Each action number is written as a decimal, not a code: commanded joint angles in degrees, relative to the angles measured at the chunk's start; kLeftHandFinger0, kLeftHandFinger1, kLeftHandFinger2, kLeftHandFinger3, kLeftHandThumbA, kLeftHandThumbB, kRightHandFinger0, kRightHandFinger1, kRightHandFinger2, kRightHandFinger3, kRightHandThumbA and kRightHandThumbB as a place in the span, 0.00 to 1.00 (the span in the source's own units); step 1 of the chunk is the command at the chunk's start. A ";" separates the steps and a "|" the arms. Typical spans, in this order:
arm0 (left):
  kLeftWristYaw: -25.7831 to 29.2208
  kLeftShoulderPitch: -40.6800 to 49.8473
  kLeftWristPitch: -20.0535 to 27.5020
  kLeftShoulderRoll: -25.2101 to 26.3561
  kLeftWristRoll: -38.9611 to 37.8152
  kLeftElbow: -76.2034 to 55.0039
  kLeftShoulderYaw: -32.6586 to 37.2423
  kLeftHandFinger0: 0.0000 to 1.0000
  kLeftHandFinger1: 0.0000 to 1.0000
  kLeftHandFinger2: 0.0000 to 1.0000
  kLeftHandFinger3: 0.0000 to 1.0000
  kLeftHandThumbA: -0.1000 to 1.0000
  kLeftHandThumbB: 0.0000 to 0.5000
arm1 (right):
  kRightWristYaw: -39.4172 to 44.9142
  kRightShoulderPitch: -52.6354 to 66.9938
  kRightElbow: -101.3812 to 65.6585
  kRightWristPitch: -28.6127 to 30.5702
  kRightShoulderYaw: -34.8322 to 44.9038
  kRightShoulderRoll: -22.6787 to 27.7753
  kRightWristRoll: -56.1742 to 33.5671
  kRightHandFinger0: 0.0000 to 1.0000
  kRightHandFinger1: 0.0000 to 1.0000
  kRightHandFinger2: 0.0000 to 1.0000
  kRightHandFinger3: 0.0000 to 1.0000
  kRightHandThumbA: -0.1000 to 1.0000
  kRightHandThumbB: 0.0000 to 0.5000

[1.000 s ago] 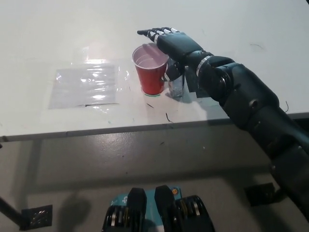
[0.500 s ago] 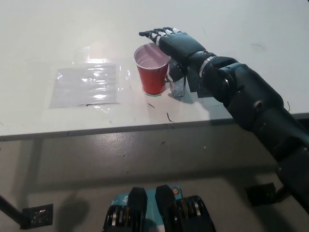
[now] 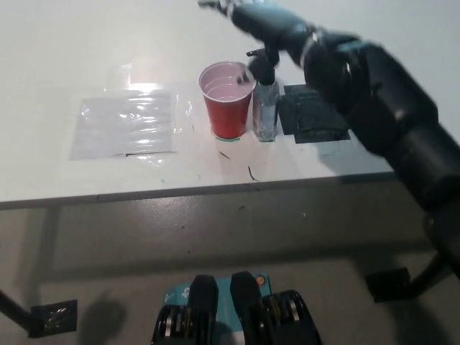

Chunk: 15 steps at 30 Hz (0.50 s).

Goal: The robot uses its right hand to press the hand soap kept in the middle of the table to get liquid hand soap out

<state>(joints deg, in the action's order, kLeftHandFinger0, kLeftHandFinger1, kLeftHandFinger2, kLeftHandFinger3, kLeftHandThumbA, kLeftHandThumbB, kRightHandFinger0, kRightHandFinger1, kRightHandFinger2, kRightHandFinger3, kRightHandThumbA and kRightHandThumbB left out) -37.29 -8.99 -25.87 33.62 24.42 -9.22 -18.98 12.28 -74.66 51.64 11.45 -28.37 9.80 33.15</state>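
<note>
R hand [image 3: 262, 20] blurred, fingers [image 3: 215, 6] edge-cut

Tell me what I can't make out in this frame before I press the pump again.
- Right hand, head view: motion-blurred, fingertips near the top edge; its finger pose is unclear.
- Soap bottle: clear body, so its soap level is unreadable; the nozzle is a dark blur against the arm.
- Red cup: whether any soap landed inside is too small to see.
- Dark patch on the table: its right part is hidden behind the arm.
- Left hand: out of frame.
</note>
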 commanded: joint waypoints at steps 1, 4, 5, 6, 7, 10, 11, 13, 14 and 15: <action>0.12 0.06 -1.06 1.29 -0.21 -1.52 -0.41 1.00 1.00 1.00 0.89 1.00 0.12 | 2.57 -6.92 -3.81 -0.35 2.23 0.98 -1.66 1.00 1.00 1.00 1.00 1.00 0.90; -0.20 0.44 -1.06 0.82 -0.05 -1.67 -0.96 1.00 1.00 1.00 0.87 1.00 0.11 | 3.53 -6.74 -5.66 -0.70 3.09 1.62 -1.99 1.00 1.00 1.00 1.00 1.00 0.90; -0.15 0.50 -1.06 0.80 0.11 -1.78 -0.92 1.00 1.00 1.00 0.87 1.00 0.10 | 4.25 -6.39 -7.25 -0.98 3.61 2.38 -2.30 1.00 1.00 1.00 1.00 1.00 0.90; -0.22 0.51 -1.06 0.69 0.09 -1.88 -1.00 1.00 1.00 1.00 0.87 1.00 0.08 | 5.11 -5.77 -9.09 -1.55 4.24 3.13 -2.83 1.00 1.00 1.00 1.00 1.00 0.90; -0.22 0.52 -1.06 0.66 0.03 -1.91 -1.03 1.00 1.00 1.00 0.87 1.00 0.08 | 5.43 -5.57 -9.66 -1.75 4.46 3.31 -2.93 1.00 1.00 1.00 1.00 1.00 0.89; -0.15 0.79 -1.06 0.70 0.15 -1.91 -1.18 1.00 1.00 0.99 0.87 1.00 0.11 | 7.41 -3.95 -13.94 -3.71 5.70 4.94 -3.90 1.00 1.00 1.00 1.00 1.00 0.92; -0.34 1.01 -1.06 0.67 0.01 -2.01 -1.47 1.00 1.00 1.00 0.86 1.00 0.15 | 7.88 -3.48 -14.91 -4.05 6.08 5.20 -4.11 1.00 1.00 1.00 1.00 1.00 0.90; -0.40 1.21 -1.06 0.63 -0.49 -1.92 -1.79 1.00 1.00 1.00 0.88 1.00 0.13 | 9.25 -1.40 -18.68 -5.28 7.61 6.89 -5.18 1.00 1.00 1.00 1.00 1.00 0.91; -0.44 1.26 -1.06 0.62 -0.37 -1.92 -1.83 1.00 1.00 1.00 0.90 1.00 0.13 | 9.55 -0.86 -19.63 -5.52 7.93 7.31 -5.19 1.00 1.00 1.00 1.00 1.00 0.92; -0.45 1.26 -1.06 0.61 -0.36 -1.92 -1.84 1.00 1.00 1.00 0.90 1.00 0.13 | 9.73 -0.76 -19.88 -5.70 8.06 7.30 -5.13 1.00 1.00 1.00 1.00 1.00 0.92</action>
<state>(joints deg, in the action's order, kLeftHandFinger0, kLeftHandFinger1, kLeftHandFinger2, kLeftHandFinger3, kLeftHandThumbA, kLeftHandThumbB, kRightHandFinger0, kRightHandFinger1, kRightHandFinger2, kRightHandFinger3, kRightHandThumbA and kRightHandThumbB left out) -37.32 -7.74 -25.87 33.37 24.34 -9.33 -19.65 18.90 -74.41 35.77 8.30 -22.40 14.49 30.48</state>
